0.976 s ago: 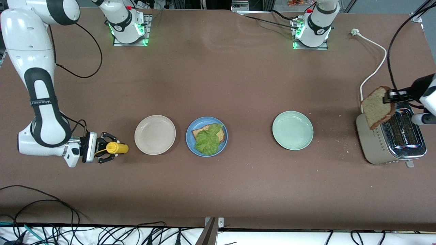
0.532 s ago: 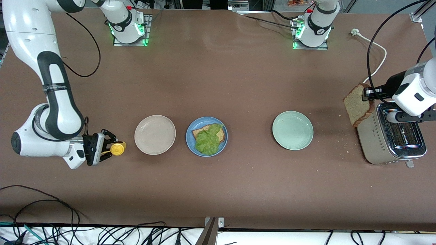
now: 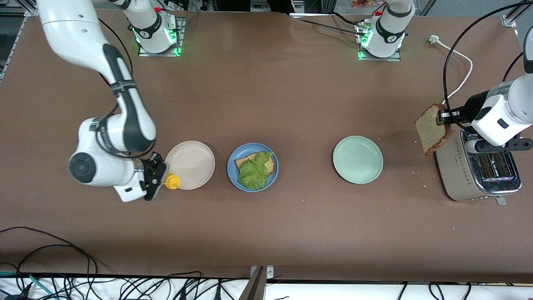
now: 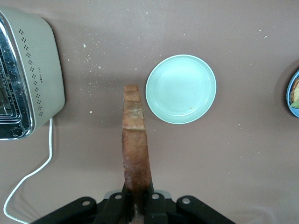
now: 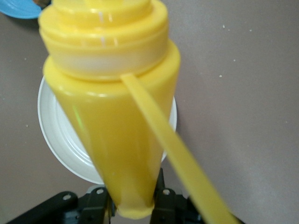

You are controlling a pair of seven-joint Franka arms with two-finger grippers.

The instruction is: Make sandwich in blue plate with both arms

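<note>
Front view, from the right arm's end of the table onward: right gripper (image 3: 160,180) clamped on a yellow squeeze bottle (image 3: 171,181), held up over the edge of the beige plate (image 3: 190,165); same bottle (image 5: 112,107) filled the right wrist view, fingers (image 5: 96,200) pressed against its narrow end, beige plate (image 5: 56,135) below it. Just beside the beige plate, toward the left arm's end: blue plate (image 3: 233,175), carrying one bread slice (image 3: 243,160) with a lettuce leaf (image 3: 254,171) laid on top, well apart from both grippers. Next along: pale green plate (image 3: 357,159), bare. Near the left arm's end: left gripper (image 3: 441,118) pinched on a second bread slice (image 3: 430,128), slice hanging on edge over the table just beside the toaster (image 3: 458,175). Left wrist view: slice (image 4: 135,140) seen edge-on between closed fingers (image 4: 117,205), pale green plate (image 4: 181,88) and toaster (image 4: 37,70) on the table below.
</note>
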